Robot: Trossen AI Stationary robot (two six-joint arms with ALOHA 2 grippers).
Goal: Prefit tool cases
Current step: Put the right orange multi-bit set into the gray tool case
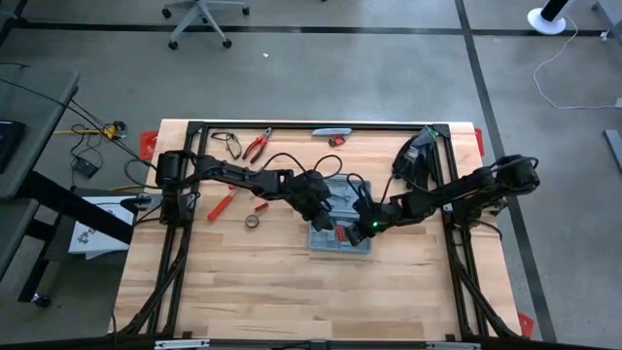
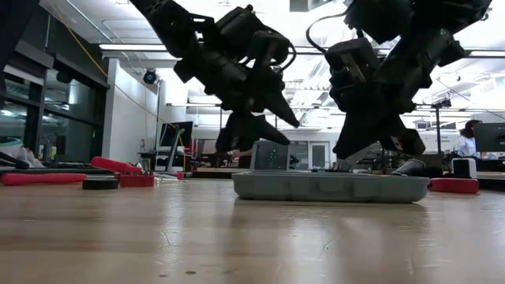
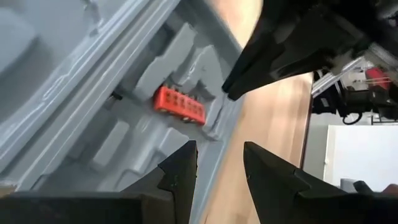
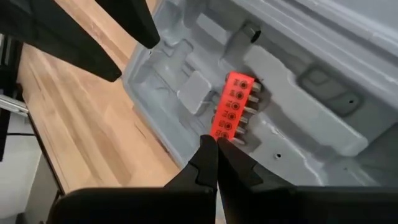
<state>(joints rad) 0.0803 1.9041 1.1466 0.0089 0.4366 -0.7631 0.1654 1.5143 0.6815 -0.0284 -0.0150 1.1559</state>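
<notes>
On the worktop [image 1: 253,282] in the high view, the open tool case [image 1: 340,238] lies mid-table with both hands over it. In the left wrist view, the left hand [image 3: 219,163] stands parted and empty near a red bit holder [image 3: 180,106]. In the right wrist view, the right hand [image 4: 216,155] is closed and empty just beside that holder.

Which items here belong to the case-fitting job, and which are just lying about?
Job:
- tool case, open
- red bit holder seated in it
- left gripper and right gripper over the case

Lying about:
- red-handled pliers
- red-handled screwdriver
- tape roll
</notes>
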